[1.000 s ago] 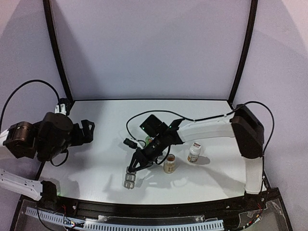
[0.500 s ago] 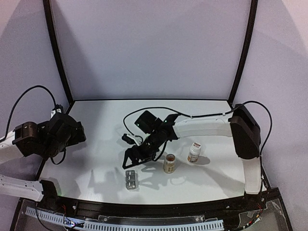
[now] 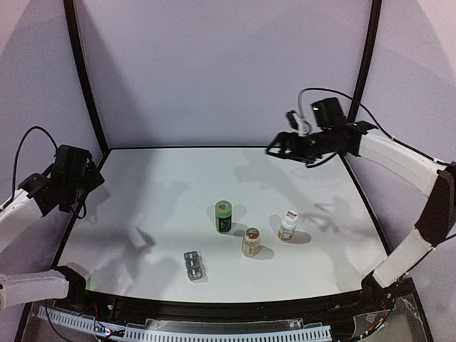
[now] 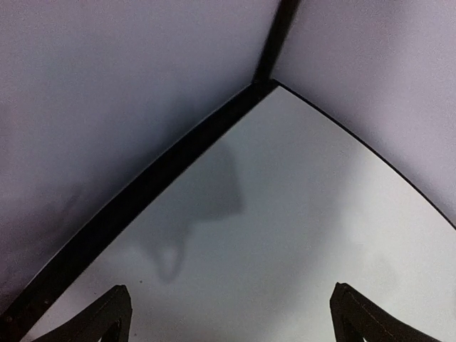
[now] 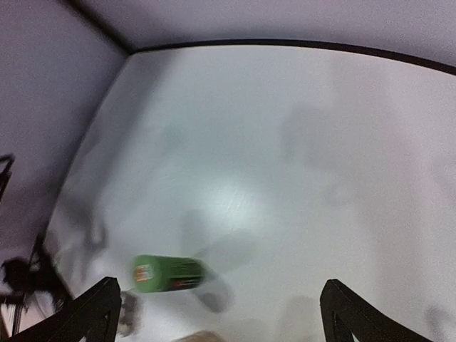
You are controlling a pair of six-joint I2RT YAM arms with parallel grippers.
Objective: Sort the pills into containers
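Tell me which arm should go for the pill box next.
Left, probably. The pill box lies left of the green bottle, on that arm's side, and the left fingers are open and empty. The right fingers hang high right of centre, toward the back.

Left arm (image 3: pixel 28 203) folded in at the far left, left gripper (image 4: pixel 229 320) angled downward, its fingers (image 4: pixel 107 317) spread wide and empty, right arm (image 3: pixel 399 153) stretched high on the right, right gripper (image 3: pixel 275 148) pointing left, fingers apart, holding nothing
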